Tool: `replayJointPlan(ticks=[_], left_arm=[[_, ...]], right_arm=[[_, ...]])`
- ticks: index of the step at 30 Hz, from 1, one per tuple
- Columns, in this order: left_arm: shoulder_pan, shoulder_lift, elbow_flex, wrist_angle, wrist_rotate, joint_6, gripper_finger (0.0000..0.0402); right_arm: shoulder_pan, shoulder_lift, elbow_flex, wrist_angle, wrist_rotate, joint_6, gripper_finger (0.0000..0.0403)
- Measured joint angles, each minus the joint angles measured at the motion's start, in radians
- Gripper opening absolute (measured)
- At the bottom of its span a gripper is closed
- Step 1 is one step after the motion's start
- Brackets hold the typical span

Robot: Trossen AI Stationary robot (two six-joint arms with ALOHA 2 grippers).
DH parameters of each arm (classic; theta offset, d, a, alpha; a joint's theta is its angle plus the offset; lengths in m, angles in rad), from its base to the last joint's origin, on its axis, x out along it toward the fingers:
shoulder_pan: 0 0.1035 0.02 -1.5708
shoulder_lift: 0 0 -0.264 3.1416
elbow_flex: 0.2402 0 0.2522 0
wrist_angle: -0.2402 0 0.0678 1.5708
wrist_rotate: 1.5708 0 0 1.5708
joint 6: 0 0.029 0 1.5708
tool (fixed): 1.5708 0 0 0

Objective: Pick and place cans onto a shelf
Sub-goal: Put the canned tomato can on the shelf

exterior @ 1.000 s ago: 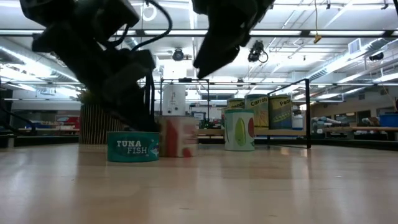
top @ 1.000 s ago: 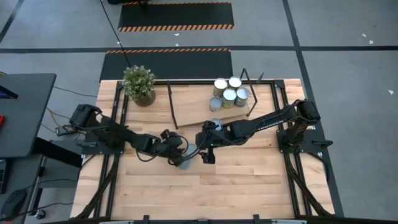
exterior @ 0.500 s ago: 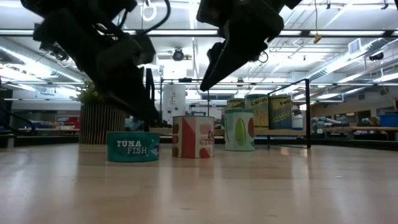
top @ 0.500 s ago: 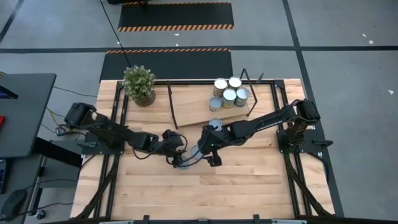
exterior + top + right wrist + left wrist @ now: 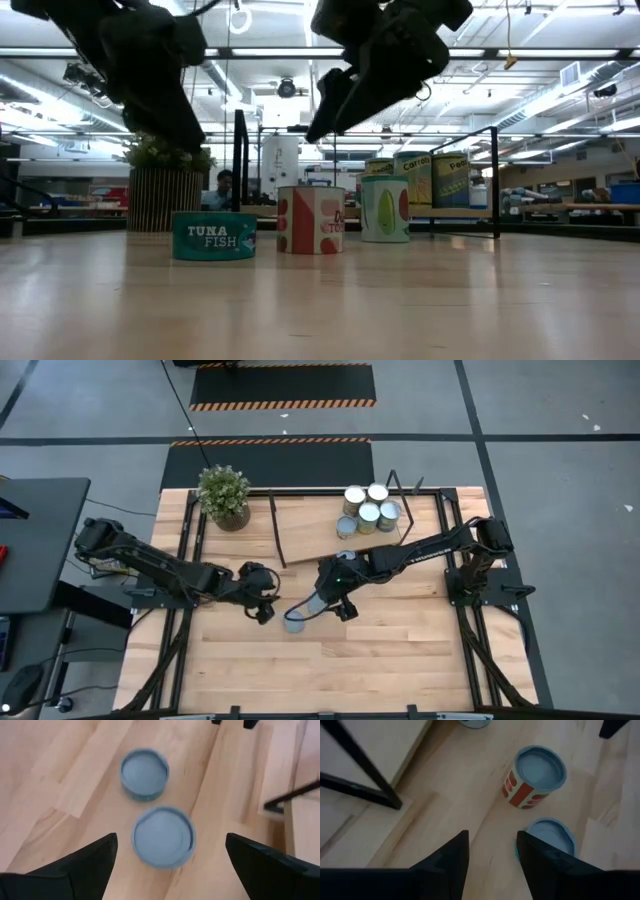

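While hanging over the desk's middle in the high view, the right gripper (image 5: 330, 607) is hovering above two cans; the left gripper (image 5: 262, 610) is sitting just beside them. Five cans (image 5: 365, 510) are crowding the shelf (image 5: 310, 530) at the far edge, near the potted plant (image 5: 223, 495).

Low view: tuna can (image 5: 213, 236) and red-patterned can (image 5: 310, 219) are standing side by side, untouched, under bright ceiling strip lights.

Left wrist: fingers (image 5: 447, 860) are standing partly apart, empty.

Right wrist: fingers (image 5: 82, 862) are spreading wide, gripping nothing, over the red-patterned can (image 5: 163, 836).
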Motion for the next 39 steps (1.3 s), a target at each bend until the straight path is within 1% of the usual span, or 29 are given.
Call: replayJointPlan(ticks=[2,5,8,11,15,18,21,26,34,39], left_arm=[[0.001,-0.050,-0.001,-0.048,0.007,-0.025,0.0171],[0.001,-0.116,-0.001,-0.066,0.009,-0.042,0.0171],[0.001,-0.166,-0.001,-0.072,0.009,-0.044,0.0171],[0.002,-0.204,-0.001,-0.084,0.009,-0.044,0.0171],[0.001,-0.247,-0.001,-0.117,0.015,-0.054,0.0171],[0.001,-0.281,-0.001,-0.141,0.017,-0.095,0.0171],[0.001,-0.306,-0.001,-0.137,0.016,-0.103,0.0171],[0.001,-0.317,0.000,-0.139,0.017,-0.099,0.0171],[0.001,-0.317,0.000,-0.145,0.017,-0.096,0.0171],[0.001,-0.317,0.000,-0.169,0.017,-0.096,0.0171]], right_arm=[[-0.002,0.000,0.006,0.016,-0.007,-0.016,0.0380],[-0.001,0.005,0.024,0.028,-0.016,-0.040,0.0380],[-0.001,0.042,0.081,0.008,-0.017,-0.041,0.0380],[0.001,0.106,0.174,-0.012,-0.002,-0.074,0.0380],[0.000,0.197,0.299,-0.108,-0.014,-0.099,0.0380],[-0.001,0.261,0.390,-0.243,-0.034,-0.129,0.0380],[0.001,0.315,0.447,-0.346,-0.018,-0.192,0.0380],[0.006,0.359,0.466,-0.381,0.000,-0.259,0.0380],[0.001,0.360,0.442,-0.417,0.003,-0.287,0.0379],[-0.001,0.360,0.413,-0.398,0.011,-0.322,0.0372]])
